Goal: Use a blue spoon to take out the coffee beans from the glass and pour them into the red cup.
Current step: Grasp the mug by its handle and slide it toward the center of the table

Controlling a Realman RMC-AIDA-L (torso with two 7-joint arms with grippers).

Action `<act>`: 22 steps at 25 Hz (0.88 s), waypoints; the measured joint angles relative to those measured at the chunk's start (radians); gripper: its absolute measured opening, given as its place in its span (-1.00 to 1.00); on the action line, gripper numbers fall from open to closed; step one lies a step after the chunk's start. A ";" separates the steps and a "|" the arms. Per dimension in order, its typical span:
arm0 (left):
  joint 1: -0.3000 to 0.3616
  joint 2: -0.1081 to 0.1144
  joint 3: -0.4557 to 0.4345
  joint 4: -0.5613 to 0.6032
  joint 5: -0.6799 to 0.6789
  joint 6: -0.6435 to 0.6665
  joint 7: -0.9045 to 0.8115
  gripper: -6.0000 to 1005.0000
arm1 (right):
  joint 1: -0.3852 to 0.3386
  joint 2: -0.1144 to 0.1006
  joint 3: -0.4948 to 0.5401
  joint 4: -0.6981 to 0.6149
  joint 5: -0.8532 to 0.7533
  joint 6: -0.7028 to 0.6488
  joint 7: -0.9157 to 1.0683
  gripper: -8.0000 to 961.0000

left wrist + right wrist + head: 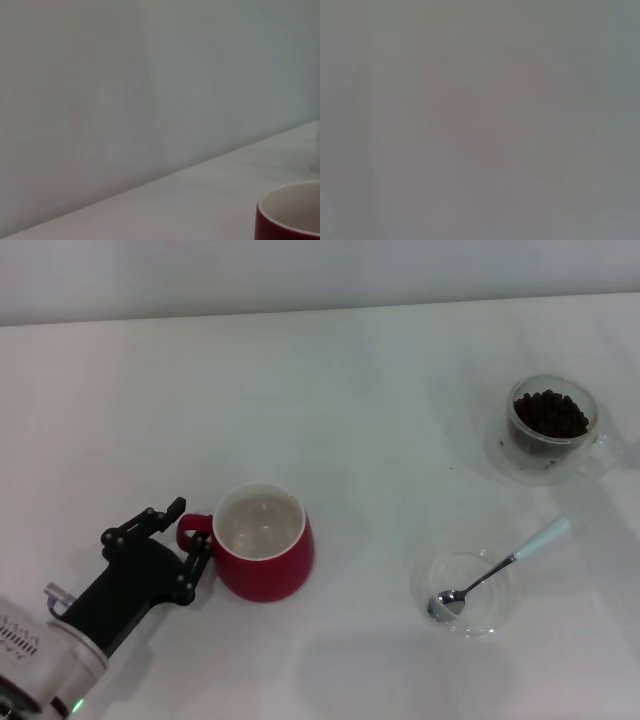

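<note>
Left gripper [190,537] at the red cup [262,541]; spoon and beans untouched on a white tabletop [350,400].

Tabletop, white. Left gripper: fingers closed on the cup's red loop handle. Red cup: upright, white inside. Glass [553,425]: far right, holding the coffee beans [550,413]. Shallow clear dish [467,592]: near right. Blue spoon [500,567]: bowl in dish, handle over its rim. Right gripper unseen.
</note>
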 joint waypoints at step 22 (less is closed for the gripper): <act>-0.125 0.000 0.000 0.031 0.080 -0.129 -0.013 -0.27 | 0.007 0.000 0.000 -0.002 0.000 -0.001 0.000 0.81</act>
